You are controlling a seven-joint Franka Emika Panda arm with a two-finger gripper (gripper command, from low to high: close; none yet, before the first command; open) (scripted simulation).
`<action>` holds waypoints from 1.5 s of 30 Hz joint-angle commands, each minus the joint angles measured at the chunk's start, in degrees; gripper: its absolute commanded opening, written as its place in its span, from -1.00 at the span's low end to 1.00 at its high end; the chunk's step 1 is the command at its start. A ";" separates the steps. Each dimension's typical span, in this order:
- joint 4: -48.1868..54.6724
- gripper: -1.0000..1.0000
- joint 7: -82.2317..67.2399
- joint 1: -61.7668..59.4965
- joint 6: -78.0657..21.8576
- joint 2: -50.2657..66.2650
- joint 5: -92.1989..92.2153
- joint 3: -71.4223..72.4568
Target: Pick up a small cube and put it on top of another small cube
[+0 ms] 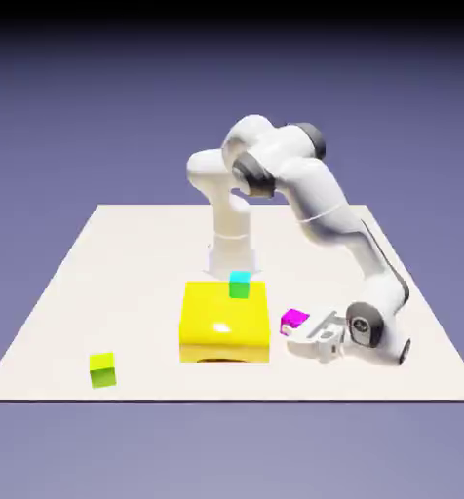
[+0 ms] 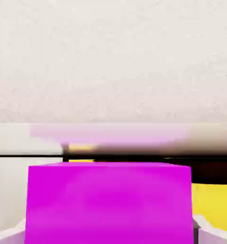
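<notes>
The landmark is the big yellow block point(image 1: 224, 322), a glossy, broad slab with rounded upper edges, a bright highlight and a shallow arch along its lower front. Just beside it, on the exterior view's right, the small magenta cube point(image 1: 294, 322), flat-faced and sharp-edged, is grasped by the gripper point(image 1: 292, 337), whose pale fingers close on its sides. In the hand view the cube's smooth, plain face looms large between them. The smooth white arm point(image 1: 319, 205) with dark grey joint rings reaches down right of the block. Left of the block, well apart, sits the lime cube point(image 1: 102, 369), crisp-cornered, on the matte cream table point(image 1: 148, 283). A small teal cube point(image 1: 240, 285) shows at the block's far edge; whether they touch, I cannot tell.
</notes>
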 commanded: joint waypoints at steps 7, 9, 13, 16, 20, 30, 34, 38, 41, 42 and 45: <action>1.42 -1.00 -14.31 1.49 6.30 -2.05 -5.10 2.37; 0.73 -1.00 -18.78 0.96 9.52 -3.54 -10.08 -0.95; -0.66 -1.00 -27.73 -0.11 15.95 -6.52 -20.05 -7.59; -1.70 -1.00 -34.45 -0.91 20.78 -8.76 -27.52 -12.57; -3.54 -1.00 -42.27 -1.82 27.15 -11.51 -36.49 -19.44; -15.06 -1.00 -44.14 -1.56 42.10 -14.81 -43.16 -40.20; -19.35 -1.00 -41.25 2.16 46.31 -15.91 -43.29 -48.51; -23.21 -1.00 -35.60 8.61 48.95 -16.78 -41.41 -56.49; -22.55 -1.00 -33.27 8.06 50.81 -14.72 -42.13 -57.70; -21.68 -1.00 -32.19 6.21 52.89 -12.65 -43.57 -58.34; -21.36 1.00 -31.80 5.53 53.65 -11.89 -44.10 -58.57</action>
